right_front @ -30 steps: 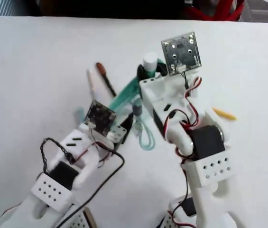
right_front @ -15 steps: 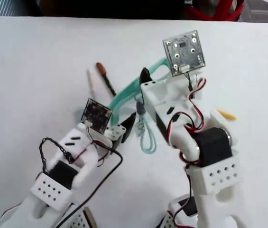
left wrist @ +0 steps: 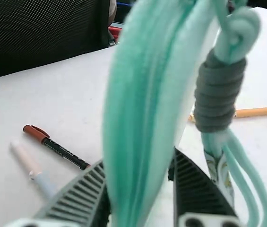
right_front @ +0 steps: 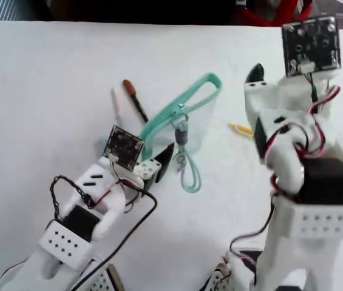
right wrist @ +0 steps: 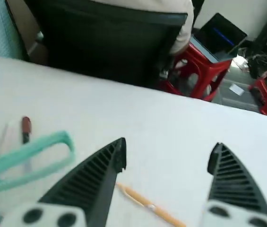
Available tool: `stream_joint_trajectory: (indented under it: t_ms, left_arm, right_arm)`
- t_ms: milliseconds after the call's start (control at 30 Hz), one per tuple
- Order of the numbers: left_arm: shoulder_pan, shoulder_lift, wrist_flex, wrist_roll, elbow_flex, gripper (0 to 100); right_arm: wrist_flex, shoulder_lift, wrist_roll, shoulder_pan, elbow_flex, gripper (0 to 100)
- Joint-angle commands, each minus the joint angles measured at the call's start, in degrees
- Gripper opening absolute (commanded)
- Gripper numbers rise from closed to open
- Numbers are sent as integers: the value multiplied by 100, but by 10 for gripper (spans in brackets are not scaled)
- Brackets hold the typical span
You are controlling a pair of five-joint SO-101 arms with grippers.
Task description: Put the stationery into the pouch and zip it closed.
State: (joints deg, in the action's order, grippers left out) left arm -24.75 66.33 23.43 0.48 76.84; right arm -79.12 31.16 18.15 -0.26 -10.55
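Observation:
A mint-green see-through pouch [right_front: 183,106] lies mid-table with its mouth gaping. My left gripper [right_front: 159,162] is shut on the pouch's near edge; in the left wrist view the pouch [left wrist: 142,104] stands between the fingers [left wrist: 197,189]. A grey zip pull [right_front: 181,133] and a mint cord loop [right_front: 189,176] hang from it. A red-capped marker [right_front: 133,99] and a white pen [right_front: 116,104] lie left of the pouch. A yellow pencil [right_front: 241,128] lies to its right. My right gripper [right_front: 257,77] hovers open to the right of the pouch, above the pencil [right wrist: 147,205].
The table's far edge [right_front: 98,22] meets a dark chair and red stools. The right arm's body [right_front: 305,176] rises over the right side of the table. White tabletop [right_front: 50,79] stretches to the left.
My right arm has swung right, away from the pouch, uncovering its open mouth. A white item seen at its gripper a second ago is out of sight. The left gripper keeps its hold.

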Motion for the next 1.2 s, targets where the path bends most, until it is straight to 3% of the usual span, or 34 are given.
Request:
stream_joint_trajectory:
  t_ms: [0, 167, 400, 600, 1000, 1167]
  left_arm:
    - [48, -40, -167, 62, -167, 142]
    - [22, -13, -580, 53, 88, 116]
    - [40, -13, -985, 53, 290, 116]
    - [31, -4, -985, 53, 308, 116]
    - [48, -4, -985, 53, 308, 113]
    - [48, -4, -993, 53, 308, 113]
  right_arm:
    - [-690, -980, 1547, 400, -440, 262]
    - [-1174, -2659, 3209, 822, -510, 262]
    - [-699, -3890, 3657, 1279, -844, 262]
    - [-611, -4831, 4932, 1323, -659, 262]
    - [110, -6273, 5336, 1402, -668, 261]
    - [338, -6695, 5644, 1420, -677, 203]
